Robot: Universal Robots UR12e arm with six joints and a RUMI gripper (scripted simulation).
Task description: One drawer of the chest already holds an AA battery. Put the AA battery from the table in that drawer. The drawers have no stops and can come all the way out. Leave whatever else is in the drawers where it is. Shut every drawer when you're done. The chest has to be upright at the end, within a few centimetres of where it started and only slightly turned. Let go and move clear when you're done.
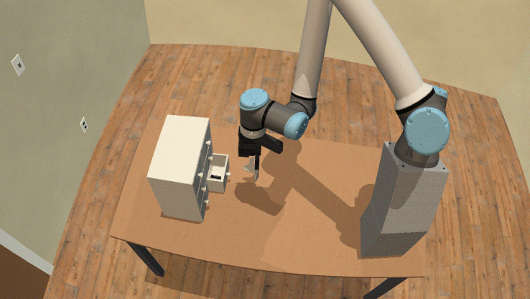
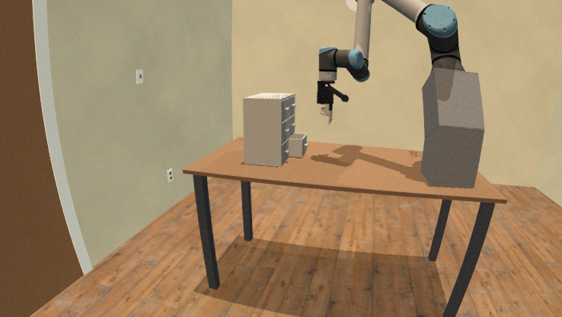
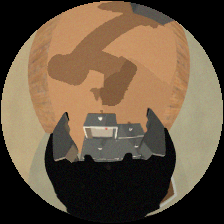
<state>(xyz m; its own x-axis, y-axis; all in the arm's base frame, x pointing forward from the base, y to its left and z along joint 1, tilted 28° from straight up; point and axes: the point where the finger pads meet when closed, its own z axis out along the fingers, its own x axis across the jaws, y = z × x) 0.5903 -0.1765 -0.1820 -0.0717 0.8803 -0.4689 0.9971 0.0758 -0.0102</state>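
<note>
The white chest (image 1: 178,156) (image 2: 261,129) stands upright on the left part of the table (image 1: 207,237) (image 2: 354,177). One low drawer (image 1: 218,185) (image 2: 298,146) is pulled far out to the right; it also shows in the wrist view (image 3: 90,131). A small dark object (image 1: 214,176) lies inside it; I cannot tell whether it is one battery or two. The other drawers look shut. My gripper (image 1: 253,169) (image 2: 327,113) (image 3: 107,110) is open and empty, hanging well above the table just right of the open drawer. I see no loose battery on the table top.
The robot's grey pedestal (image 1: 404,200) (image 2: 452,129) stands on the right side of the table. The arm's shadow falls across the middle. The table edges are near the chest on the left and front.
</note>
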